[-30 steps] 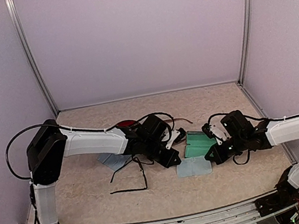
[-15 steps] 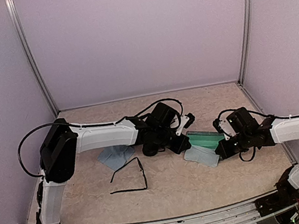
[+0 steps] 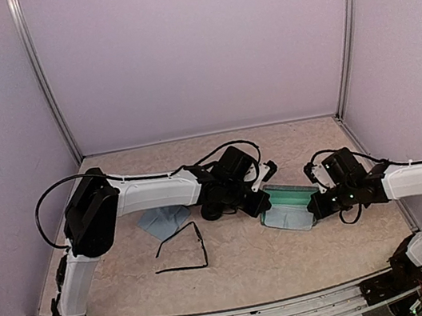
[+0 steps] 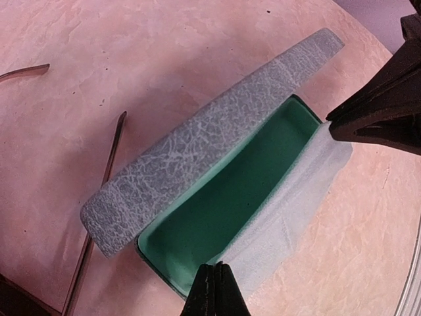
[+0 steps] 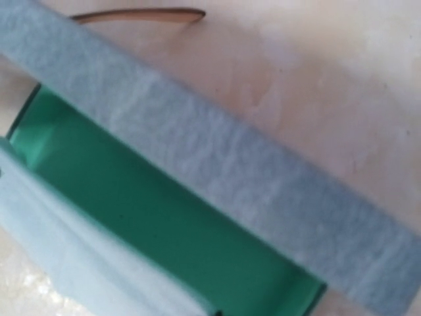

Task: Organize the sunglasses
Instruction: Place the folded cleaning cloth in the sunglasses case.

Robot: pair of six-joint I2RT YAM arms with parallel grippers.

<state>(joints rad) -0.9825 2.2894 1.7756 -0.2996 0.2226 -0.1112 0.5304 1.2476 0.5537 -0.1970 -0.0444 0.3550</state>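
Note:
The black-framed sunglasses [image 3: 183, 252] lie unfolded on the table, in front of my left arm. Of the reddish-brown sunglasses I see only thin arms [image 4: 99, 217] [image 5: 138, 13] beside the case. A grey-blue case [image 3: 288, 207] [image 4: 197, 145] stands half open with its green lining [image 4: 243, 191] [image 5: 131, 197] showing. A light-blue cloth [image 4: 296, 197] [image 5: 66, 243] hangs between my grippers at its front rim. My left gripper [image 3: 261, 198] [image 4: 215, 266] is shut at the case's left end, at the rim where the cloth starts. My right gripper [image 3: 314, 206] [image 4: 332, 122] is shut at the case's right end.
A second light-blue cloth [image 3: 161, 220] lies under my left forearm. A dark object [image 3: 212, 210] sits close beside the left wrist; I cannot tell what it is. Pale lavender walls enclose the table on three sides.
My left gripper swung right, away from the black sunglasses, to the case's left end. The cloth that lay flat in front of the case now hangs between my grippers. The right gripper shifted slightly right.

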